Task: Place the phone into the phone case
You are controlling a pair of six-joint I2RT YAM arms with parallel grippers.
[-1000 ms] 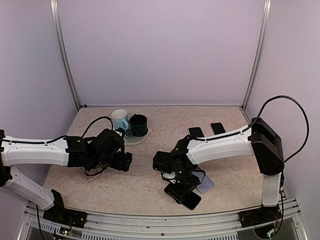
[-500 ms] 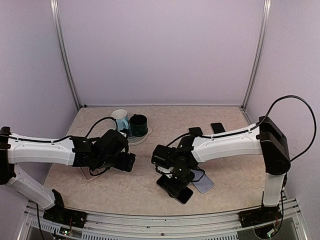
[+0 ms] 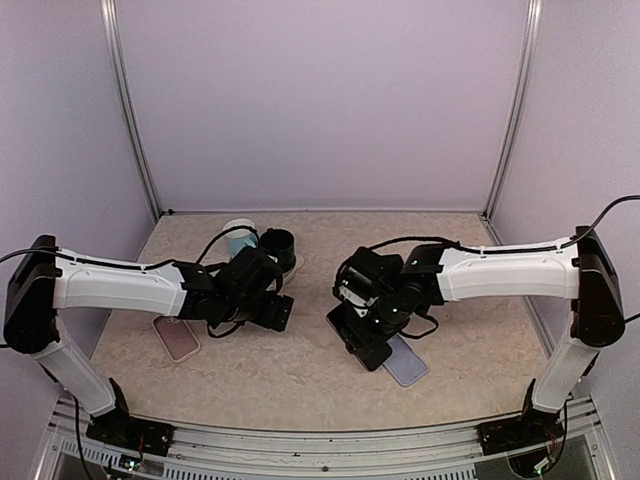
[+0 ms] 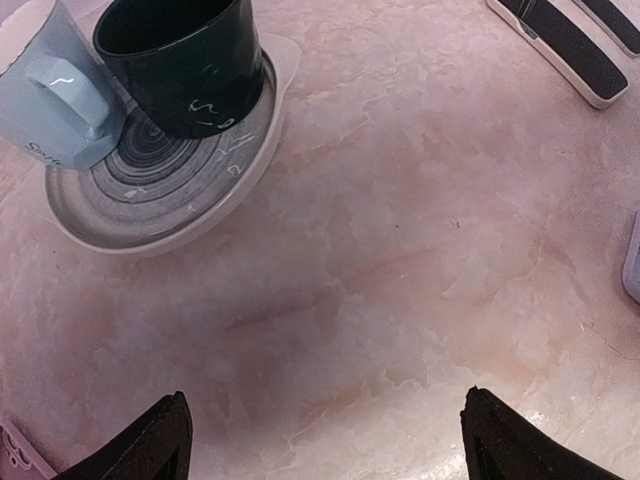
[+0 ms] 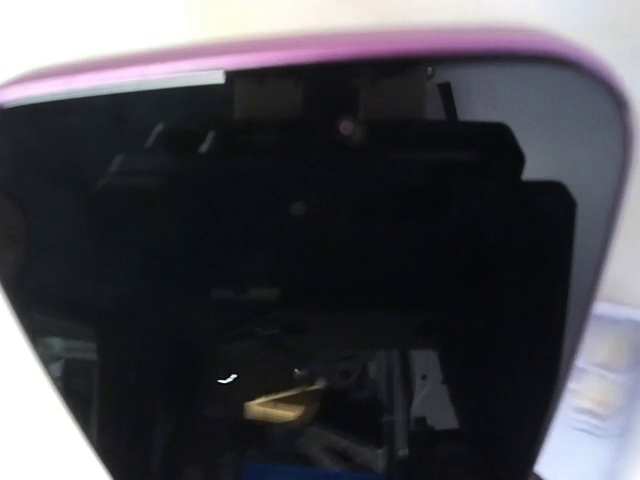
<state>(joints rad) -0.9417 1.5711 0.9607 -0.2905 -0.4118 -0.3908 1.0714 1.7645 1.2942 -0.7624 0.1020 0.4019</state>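
Two arms are reaching in over the marbled table (image 3: 300, 380) as you are bringing phone and case together. Your right gripper (image 3: 365, 318) is closing partway across the dark phone (image 3: 366, 352), apparently gripping it by its edges, right of centre. Whether the phone is hanging clear of the table is not showing.

The lavender phone case (image 3: 408, 366) is lying flat at the phone's near-right end. The two overlap from above, so you cannot tell if they are touching. The phone's long axis is running from far left to near right, roughly in line with the case's, and the coming move is likely turning on travel along that line. Your right arm is much the nearer. Your left gripper (image 3: 275, 312) is hanging wide open and empty, well left of the case.

The overhead view alone is giving you this layout, along with a pink case (image 3: 176, 338) lying near left beneath the left arm. The right wrist view is offering mostly purple-edged black glass filling much of the frame, hiding the fingers. The left wrist view is showing spread fingers (image 4: 165, 440) over bare table, with a ringed plate (image 4: 150, 200), a dark mug (image 4: 180, 60) and a pale blue mug (image 4: 55, 95) at far left.
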